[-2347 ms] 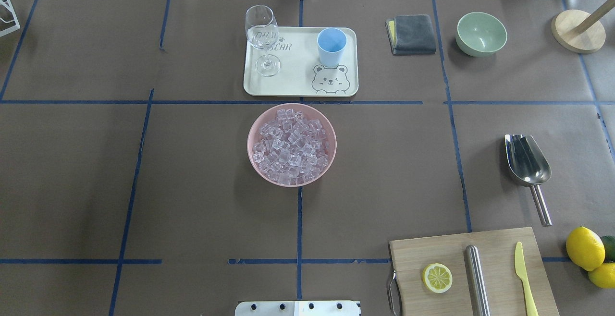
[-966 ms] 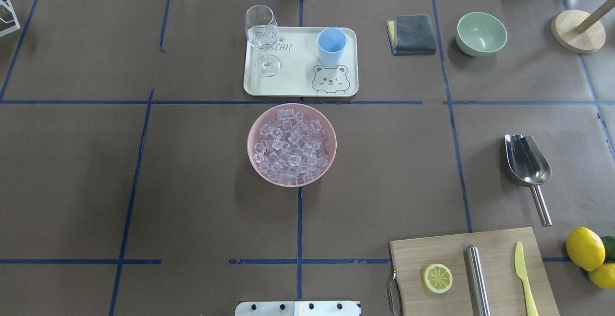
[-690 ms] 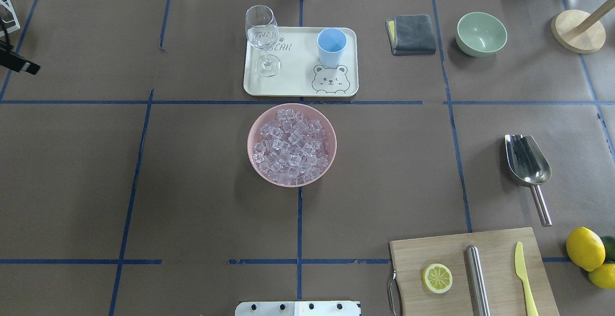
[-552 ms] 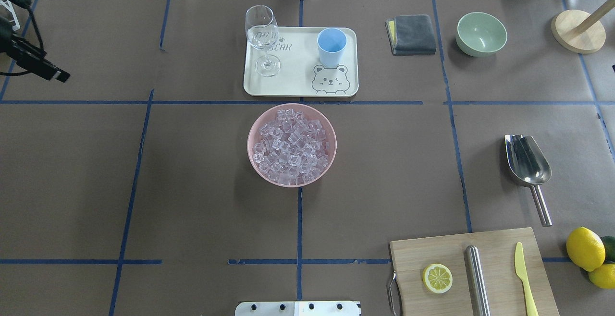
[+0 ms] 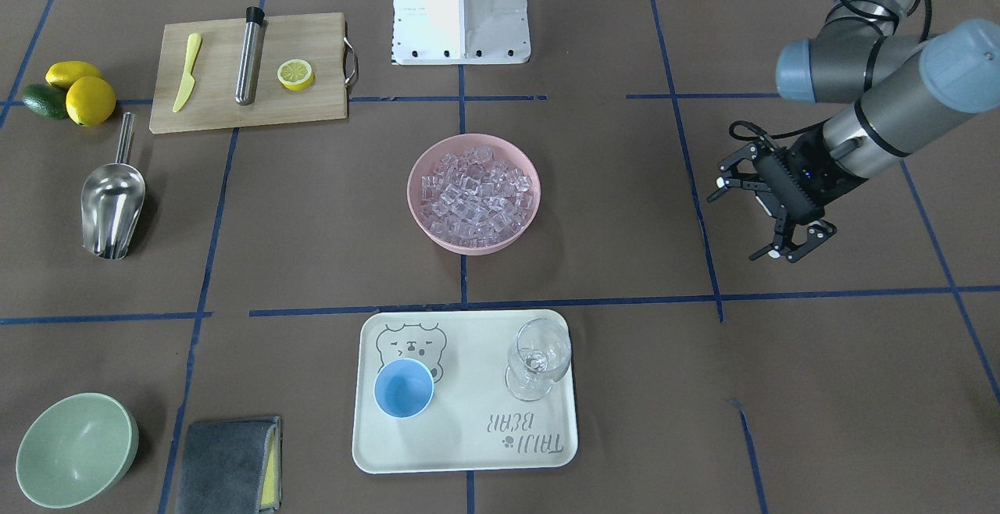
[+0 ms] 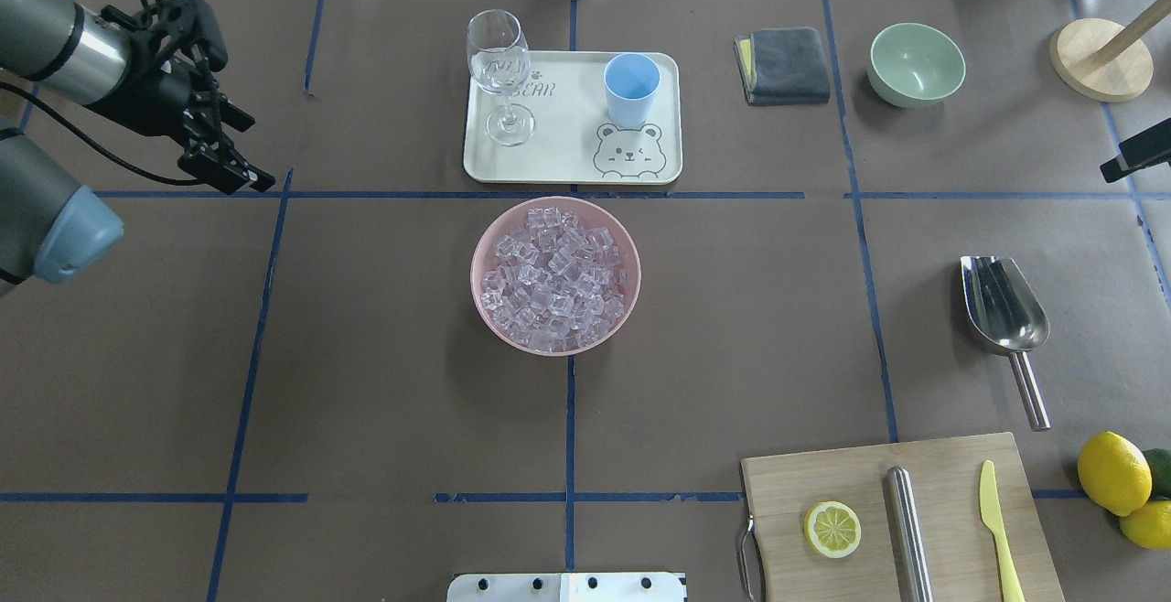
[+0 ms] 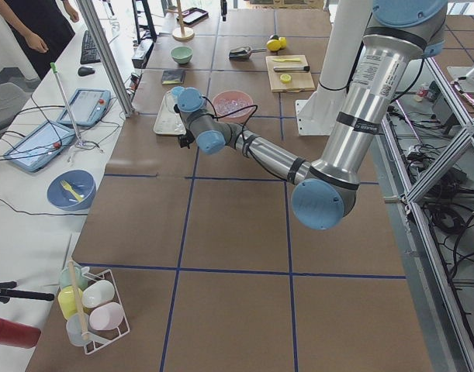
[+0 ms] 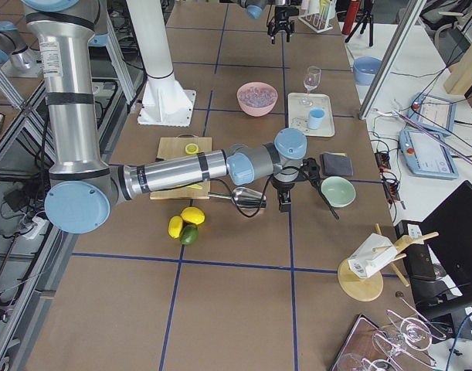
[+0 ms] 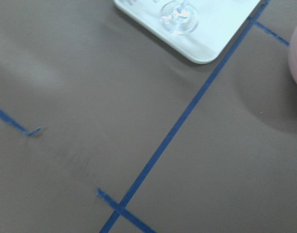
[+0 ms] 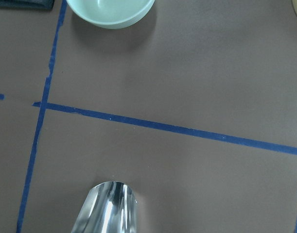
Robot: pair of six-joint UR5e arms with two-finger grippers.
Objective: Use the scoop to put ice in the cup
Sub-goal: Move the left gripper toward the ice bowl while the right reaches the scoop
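The ice (image 6: 553, 277) fills a pink bowl (image 6: 485, 245) at the table's middle, also in the front-facing view (image 5: 476, 190). The light-blue cup (image 6: 631, 88) stands upright and empty on a cream tray (image 6: 567, 158), also in the front-facing view (image 5: 403, 387). The silver scoop (image 6: 1004, 305) lies on the table at the right, handle toward me; its mouth shows in the right wrist view (image 10: 107, 208). My left gripper (image 6: 233, 108) is open and empty, far left of the tray (image 5: 769, 213). Only a black tip of my right gripper (image 6: 1134, 155) shows, beyond the scoop.
A wine glass (image 6: 499, 62) stands on the tray beside the cup. A grey cloth (image 6: 782, 64), pale green bowl (image 6: 916, 64) and wooden stand (image 6: 1101, 58) are at the back right. A cutting board (image 6: 823, 474) with steel cylinder (image 6: 908, 529), and lemons (image 6: 1113, 472), sit front right.
My left arm has come in from the left edge and moved right over the table. A black part of the right gripper has come in at the right edge. Nothing on the table has moved.
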